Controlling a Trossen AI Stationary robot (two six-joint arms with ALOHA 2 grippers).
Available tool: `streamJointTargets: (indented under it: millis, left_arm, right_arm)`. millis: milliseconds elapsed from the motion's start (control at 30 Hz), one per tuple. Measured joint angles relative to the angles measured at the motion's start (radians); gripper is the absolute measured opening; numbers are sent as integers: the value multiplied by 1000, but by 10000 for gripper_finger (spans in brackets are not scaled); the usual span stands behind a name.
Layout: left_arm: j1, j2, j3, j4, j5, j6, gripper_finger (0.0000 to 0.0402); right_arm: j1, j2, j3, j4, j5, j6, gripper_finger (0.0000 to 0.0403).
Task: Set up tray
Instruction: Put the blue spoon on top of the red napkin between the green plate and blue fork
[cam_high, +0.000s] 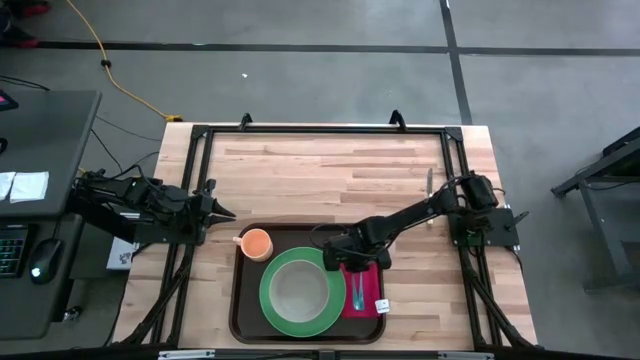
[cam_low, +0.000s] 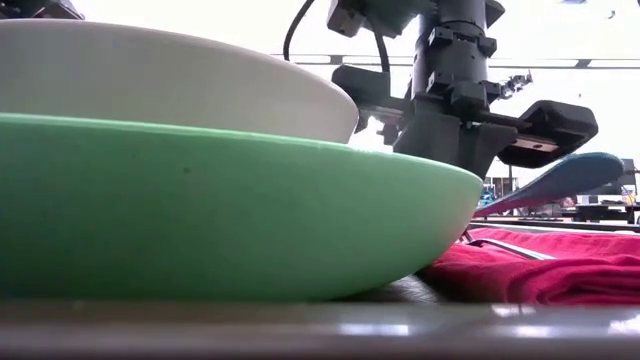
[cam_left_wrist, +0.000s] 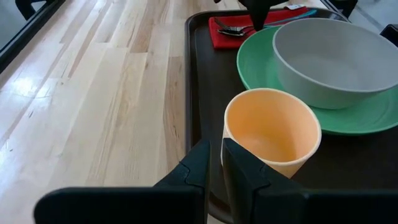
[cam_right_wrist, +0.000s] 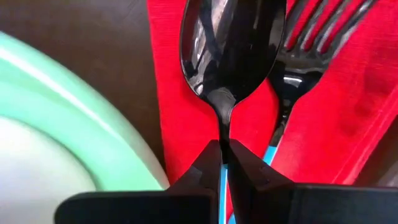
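High view: tray (cam_high: 240, 300) dark brown, rectangular, rounded corners, raised rim; sits at near table edge, centre. Long axis runs left-right, square with table (cam_high: 300, 170) edges. On it: orange cup (cam_high: 256, 243), green plate (cam_high: 300, 290) with grey bowl (cam_high: 296, 288), red napkin (cam_high: 366, 296) with fork (cam_right_wrist: 311, 37). Right gripper (cam_right_wrist: 225, 163) over napkin, fingers pinched on spoon (cam_right_wrist: 231, 50) handle. Left gripper (cam_left_wrist: 215, 163) near cup, fingers nearly together, holding nothing.

Even overhead light, soft shadows; low view backlit and blown out, green plate (cam_low: 200, 210) blurred close up; glare on table (cam_left_wrist: 37, 93) and spoon (cam_right_wrist: 231, 50).
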Motion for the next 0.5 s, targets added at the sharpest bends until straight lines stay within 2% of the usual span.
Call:
streamJointTargets:
  millis: [267,500]
  left_arm:
    - [0,0,0,1,0,0,74]
    - [0,0,0,0,0,0,74]
  right_arm:
    - [0,55,1,83,-48,4,0]
    - [-2,57,2,81,-49,8,0]
